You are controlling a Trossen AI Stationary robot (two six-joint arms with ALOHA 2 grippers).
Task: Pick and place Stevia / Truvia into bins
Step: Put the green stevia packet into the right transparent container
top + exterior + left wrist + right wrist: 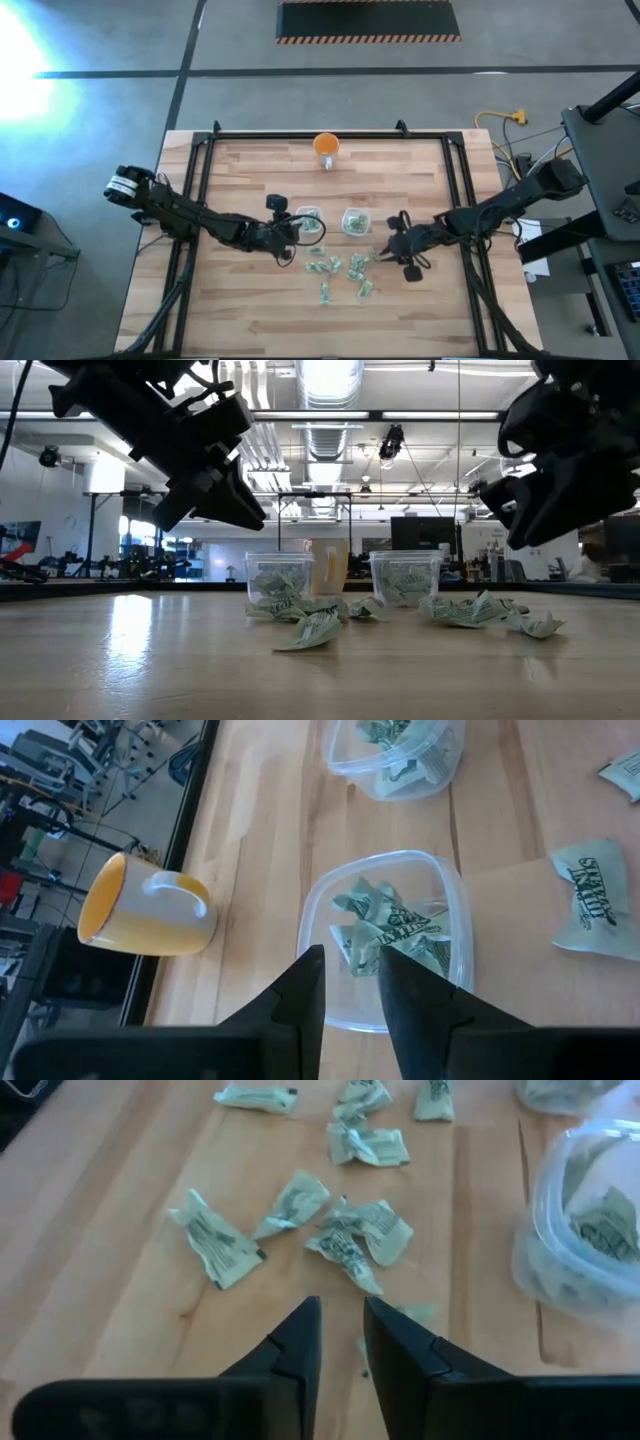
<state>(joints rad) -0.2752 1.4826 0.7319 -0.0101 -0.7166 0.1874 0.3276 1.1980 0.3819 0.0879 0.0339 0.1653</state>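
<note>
Two clear squarish bins stand side by side mid-table, the left bin and the right bin, each with Stevia sachets inside. More crumpled green-and-white sachets lie loose on the wood, nearer than the bins. My left gripper hovers above the left bin's left rim, its fingers a narrow gap apart with nothing between them. My right gripper hangs raised over the table at the pile's right edge, also narrowly open and empty.
An orange cup stands near the table's far edge, seen lying sideways in the left wrist view. A dark metal frame runs along the left, right and far edges. Bare wood lies toward the near edge.
</note>
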